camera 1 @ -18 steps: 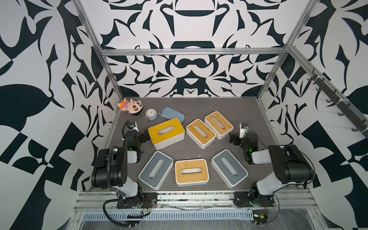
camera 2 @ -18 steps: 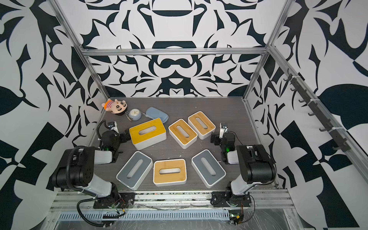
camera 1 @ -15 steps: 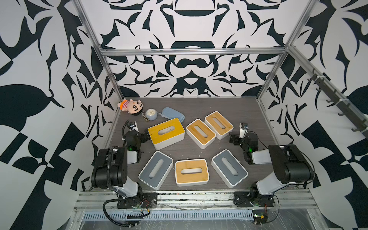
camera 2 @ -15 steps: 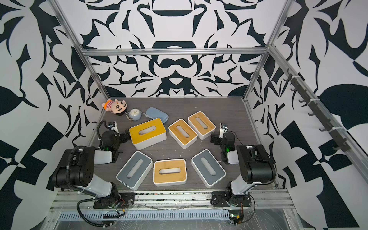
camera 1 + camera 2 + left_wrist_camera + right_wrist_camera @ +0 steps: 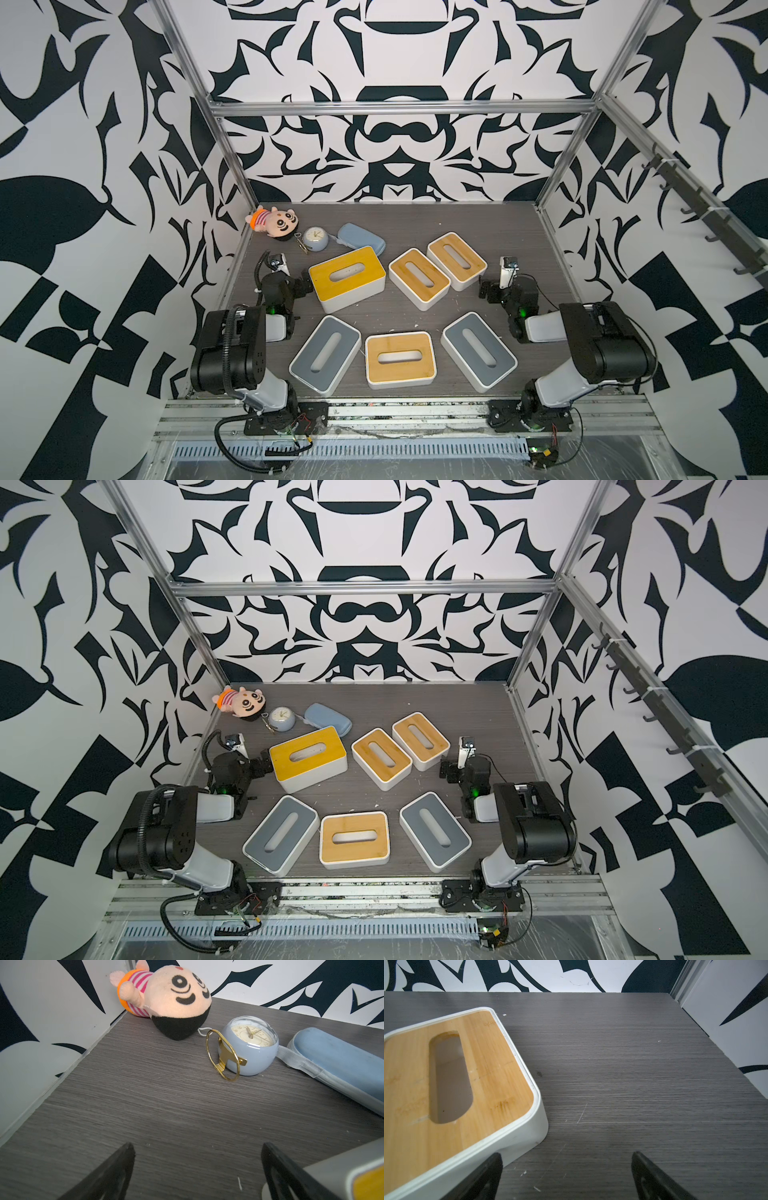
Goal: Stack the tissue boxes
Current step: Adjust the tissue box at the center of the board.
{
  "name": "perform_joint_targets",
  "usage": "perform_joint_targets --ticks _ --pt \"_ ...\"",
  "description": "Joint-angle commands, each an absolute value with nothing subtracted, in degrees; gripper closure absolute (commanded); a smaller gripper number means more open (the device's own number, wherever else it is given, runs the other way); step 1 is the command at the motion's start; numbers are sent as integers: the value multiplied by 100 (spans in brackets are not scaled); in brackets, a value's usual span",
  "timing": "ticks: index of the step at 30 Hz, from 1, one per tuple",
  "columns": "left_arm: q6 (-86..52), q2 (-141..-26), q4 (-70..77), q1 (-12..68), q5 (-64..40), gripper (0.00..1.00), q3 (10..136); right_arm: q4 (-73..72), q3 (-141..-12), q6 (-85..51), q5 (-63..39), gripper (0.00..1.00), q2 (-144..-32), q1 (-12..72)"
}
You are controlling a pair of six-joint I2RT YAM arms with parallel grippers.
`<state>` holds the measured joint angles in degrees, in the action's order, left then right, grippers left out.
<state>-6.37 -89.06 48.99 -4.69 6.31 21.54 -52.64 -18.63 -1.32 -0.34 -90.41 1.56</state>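
In both top views six tissue boxes sit singly on the table, with the yellow-lidded box just beside the left arm. Left wrist: left gripper jaws wide apart, empty, over bare table. Right wrist: right gripper jaws apart, empty, bamboo-lidded box just beside one finger.

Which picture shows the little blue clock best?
The left wrist view: the clock is close, so its face, hands and gold ring show clearly. In both top views it is only a tiny round dot far away. The right wrist view misses it.
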Motion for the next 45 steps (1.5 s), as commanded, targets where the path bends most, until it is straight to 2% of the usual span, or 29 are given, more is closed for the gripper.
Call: perform_joint_targets --ticks 1,10,16,25,29,34,39,45 --pt "-650 -8859 5028 -449 660 1 2206 -5485 -1977 -176 35 0 -8956 171" --pt "-631 -8827 5029 -452 614 1 2203 -5486 -1953 -176 150 0 -8934 175" --pt "-668 -8255 4221 -456 636 1 2389 -5947 -1548 -287 491 0 -8576 202" --pt "-1045 -6753 2895 -450 713 1 2563 -3788 -1769 -669 745 0 -6713 204" --pt "-1895 -6318 2303 -457 999 1 2749 -2646 -2163 -1204 919 0 -6143 203" --pt "-2813 -5859 1222 -457 1046 1 3171 -1767 -2510 -1645 445 0 -5806 200" --pt "-3877 -5583 671 -458 1059 1 3259 -1512 -2347 -2704 592 0 -5320 194" --pt "-4526 -5542 -158 -511 787 1 3488 -238 -3153 -2946 -5 0 -5691 207"
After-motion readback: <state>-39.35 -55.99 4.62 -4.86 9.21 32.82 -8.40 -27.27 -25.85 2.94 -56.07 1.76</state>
